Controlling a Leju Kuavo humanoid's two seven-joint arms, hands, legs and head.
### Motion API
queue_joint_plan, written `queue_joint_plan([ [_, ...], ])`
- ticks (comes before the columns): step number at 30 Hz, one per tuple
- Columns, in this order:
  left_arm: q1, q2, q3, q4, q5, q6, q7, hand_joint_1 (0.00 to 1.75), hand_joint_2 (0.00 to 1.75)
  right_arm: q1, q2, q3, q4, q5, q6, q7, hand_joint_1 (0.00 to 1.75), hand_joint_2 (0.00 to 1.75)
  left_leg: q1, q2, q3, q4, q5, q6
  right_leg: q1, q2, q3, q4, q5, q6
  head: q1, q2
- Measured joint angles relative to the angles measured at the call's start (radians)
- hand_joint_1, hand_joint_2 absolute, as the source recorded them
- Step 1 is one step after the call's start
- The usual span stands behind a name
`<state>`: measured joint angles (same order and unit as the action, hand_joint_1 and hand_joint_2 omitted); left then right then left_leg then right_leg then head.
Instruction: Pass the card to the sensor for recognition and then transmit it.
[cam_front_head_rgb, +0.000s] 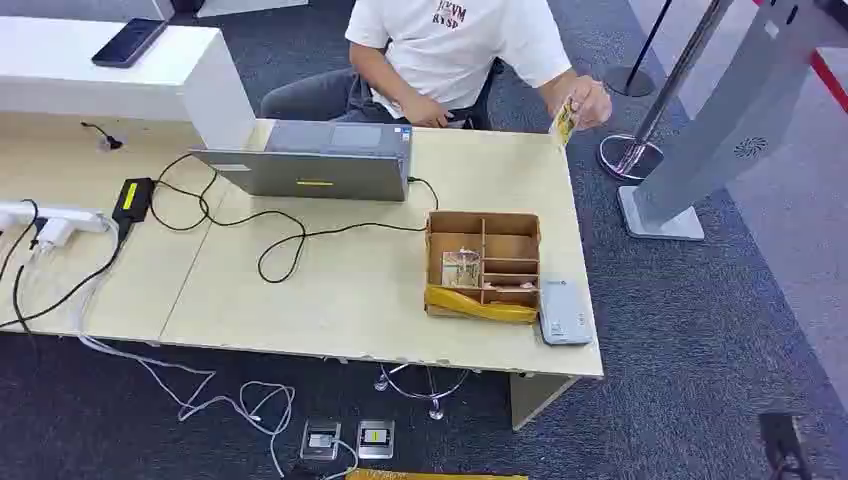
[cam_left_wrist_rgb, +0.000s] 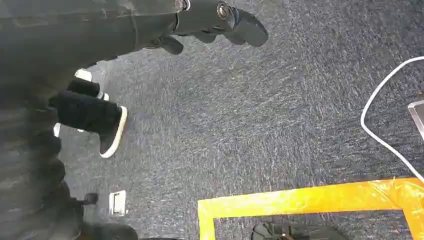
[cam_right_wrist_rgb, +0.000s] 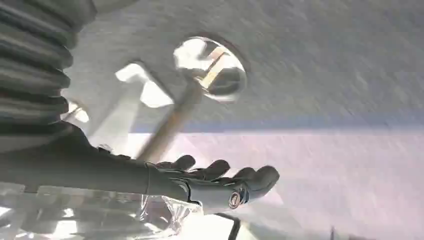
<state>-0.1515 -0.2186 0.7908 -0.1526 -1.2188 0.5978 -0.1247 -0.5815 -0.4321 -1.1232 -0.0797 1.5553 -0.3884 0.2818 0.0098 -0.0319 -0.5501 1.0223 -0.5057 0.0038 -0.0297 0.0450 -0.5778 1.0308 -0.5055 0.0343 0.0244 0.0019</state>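
card (cam_front_head_rgb: 563, 124) in person's hand (cam_front_head_rgb: 590, 100) | left hand (cam_left_wrist_rgb: 210, 22), right hand (cam_right_wrist_rgb: 220, 182) well apart, empty

A laptop (cam_front_head_rgb: 335, 160) sits open on the bench (cam_front_head_rgb: 330, 290), cables trailing left. A phone (cam_front_head_rgb: 128, 42) lies on the white counter (cam_front_head_rgb: 190, 75).

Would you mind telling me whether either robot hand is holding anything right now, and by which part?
Neither does. The left hand hangs above the carpet and the right hand is stretched out, both holding nothing. The card is in the seated person's hand, gripped by its upper end.
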Motion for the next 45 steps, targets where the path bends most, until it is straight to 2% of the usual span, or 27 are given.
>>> queue_joint_plan([
  [6,-0.004,-0.002,0.022,0.005,-0.042,-0.006,0.0,0.0,1.75,-0.288,-0.116,0.174,0.007,0.0,0.02,0.043,0.0,1.75,-0.002,-0.003,-0.001,0.0,0.003,0.004,-0.002,-0.003,0.0,0.0,0.001,0.002,0.001,0.0],
  [11,-0.005,-0.006,0.043,0.005,-0.071,0.002,-0.011,0.0,1.75,-0.475,-0.149,0.351,0.01,0.0,-0.018,0.034,0.0,1.75,-0.002,-0.004,-0.002,0.0,0.003,0.004,-0.002,-0.004,-0.001,0.0,0.001,0.002,0.0,0.0],
  [15,-0.006,-0.007,0.058,0.005,-0.082,0.022,-0.025,0.0,1.75,-0.596,-0.145,0.484,0.011,0.001,-0.033,0.012,0.0,1.75,-0.002,-0.005,-0.004,0.0,0.003,0.004,-0.002,-0.005,-0.001,0.001,0.001,0.002,0.0,0.0],
  [19,-0.006,-0.007,0.08,0.008,-0.095,0.034,-0.047,0.0,1.75,-0.697,-0.098,0.613,0.014,0.001,-0.035,-0.034,0.0,1.75,-0.002,-0.004,-0.004,0.0,0.003,0.004,-0.002,-0.005,-0.002,0.001,0.001,0.002,0.0,0.0],
  [22,-0.01,-0.007,0.095,0.01,-0.121,0.034,-0.053,0.0,1.75,-0.739,-0.044,0.697,0.014,0.001,-0.048,-0.108,0.0,1.75,-0.001,-0.006,-0.004,0.0,0.004,0.004,-0.001,-0.006,-0.001,0.001,0.001,0.002,0.001,0.0],
  [26,-0.017,-0.009,0.102,0.01,-0.151,0.036,-0.053,0.0,1.75,-0.756,0.034,0.787,0.014,0.001,-0.077,-0.19,0.0,1.75,0.0,-0.009,-0.005,0.0,0.005,0.003,-0.001,-0.008,-0.001,0.001,0.001,0.002,0.0,0.0],
  [29,-0.023,-0.012,0.116,0.01,-0.179,0.042,-0.053,0.0,1.75,-0.756,0.101,0.825,0.014,0.001,-0.102,-0.273,0.0,1.75,0.0,-0.008,-0.006,0.0,0.006,0.003,0.0,-0.008,-0.001,0.002,0.001,0.002,0.0,0.0],
  [30,-0.024,-0.013,0.12,0.01,-0.19,0.043,-0.053,0.0,1.75,-0.755,0.13,0.841,0.014,0.0,-0.097,-0.296,0.0,1.75,0.0,-0.008,-0.006,0.0,0.006,0.003,0.0,-0.008,-0.002,0.002,0.001,0.002,0.001,0.0],
  [31,-0.025,-0.014,0.122,0.01,-0.205,0.044,-0.053,0.0,1.75,-0.744,0.16,0.861,0.008,-0.007,-0.054,-0.301,0.0,1.75,0.001,-0.007,-0.004,0.0,0.006,0.003,0.001,-0.007,-0.001,0.001,0.001,0.002,0.0,0.0],
  [32,-0.027,-0.014,0.128,0.01,-0.221,0.046,-0.053,0.0,1.75,-0.712,0.182,0.885,-0.024,-0.045,0.043,-0.277,0.0,1.75,0.003,-0.006,0.0,0.0,0.005,0.002,0.003,-0.005,0.0,0.0,0.001,0.001,0.001,0.0],
  [33,-0.03,-0.016,0.135,0.01,-0.235,0.048,-0.053,0.0,1.75,-0.653,0.194,0.916,-0.075,-0.125,0.171,-0.224,0.0,1.75,0.006,-0.009,0.003,0.001,0.005,0.002,0.006,-0.008,0.006,-0.004,0.001,0.001,-0.002,0.0],
  [34,-0.032,-0.018,0.145,0.012,-0.25,0.049,-0.053,0.0,1.75,-0.594,0.191,0.963,-0.144,-0.25,0.286,-0.134,0.0,1.75,0.007,-0.014,0.006,0.002,0.005,0.002,0.009,-0.011,0.01,-0.007,0.001,0.001,-0.003,0.0],
  [35,-0.033,-0.018,0.154,0.013,-0.267,0.05,-0.053,0.0,1.75,-0.531,0.17,1.036,-0.234,-0.438,0.377,-0.019,0.0,1.75,0.006,-0.019,0.002,0.002,0.007,0.004,0.007,-0.017,0.009,-0.007,0.001,0.002,0.003,0.0],
  [36,-0.032,-0.018,0.162,0.013,-0.279,0.05,-0.052,0.0,1.75,-0.493,0.142,1.116,-0.339,-0.607,0.403,0.068,0.0,1.75,0.002,-0.021,-0.008,0.002,0.01,0.007,0.002,-0.02,0.003,-0.004,0.003,0.004,0.003,0.0],
  [37,-0.028,-0.016,0.171,0.014,-0.291,0.05,-0.051,0.0,1.75,-0.476,0.118,1.202,-0.459,-0.734,0.381,0.121,0.0,1.75,-0.002,-0.019,-0.02,0.002,0.012,0.004,-0.004,-0.017,-0.01,0.002,0.006,0.006,0.002,0.0],
  [38,-0.024,-0.013,0.18,0.014,-0.301,0.05,-0.047,0.0,1.75,-0.477,0.109,1.288,-0.576,-0.813,0.326,0.145,0.0,1.75,-0.006,-0.006,-0.026,0.002,0.012,0.004,-0.009,-0.004,-0.024,0.006,0.009,0.004,0.003,0.0],
  [39,-0.022,-0.011,0.19,0.014,-0.309,0.05,-0.045,0.0,1.75,-0.487,0.109,1.37,-0.678,-0.846,0.269,0.158,0.0,1.75,-0.008,0.011,-0.029,0.001,0.011,0.002,-0.011,0.013,-0.03,0.006,0.011,0.003,0.0,0.0],
  [40,-0.024,-0.011,0.197,0.014,-0.313,0.05,-0.044,0.0,1.75,-0.499,0.114,1.434,-0.737,-0.855,0.259,0.159,0.0,1.75,-0.007,0.022,-0.026,0.001,0.007,0.001,-0.01,0.026,-0.03,0.006,0.013,0.003,-0.003,0.0],
  [42,-0.04,-0.013,0.214,0.015,-0.32,0.05,-0.044,0.0,1.75,-0.498,0.121,1.585,-0.824,-0.876,0.252,0.162,0.0,1.75,-0.003,0.025,-0.015,0.001,0.005,0.001,-0.005,0.026,-0.025,0.004,0.012,0.002,-0.001,0.0],
  [45,-0.051,-0.016,0.24,0.016,-0.322,0.05,-0.046,0.0,1.75,-0.481,0.128,1.744,-0.925,-0.89,0.243,0.163,0.0,1.75,-0.002,0.007,-0.021,0.001,0.011,0.002,-0.004,0.007,-0.025,0.004,0.012,0.002,-0.002,0.0],
])
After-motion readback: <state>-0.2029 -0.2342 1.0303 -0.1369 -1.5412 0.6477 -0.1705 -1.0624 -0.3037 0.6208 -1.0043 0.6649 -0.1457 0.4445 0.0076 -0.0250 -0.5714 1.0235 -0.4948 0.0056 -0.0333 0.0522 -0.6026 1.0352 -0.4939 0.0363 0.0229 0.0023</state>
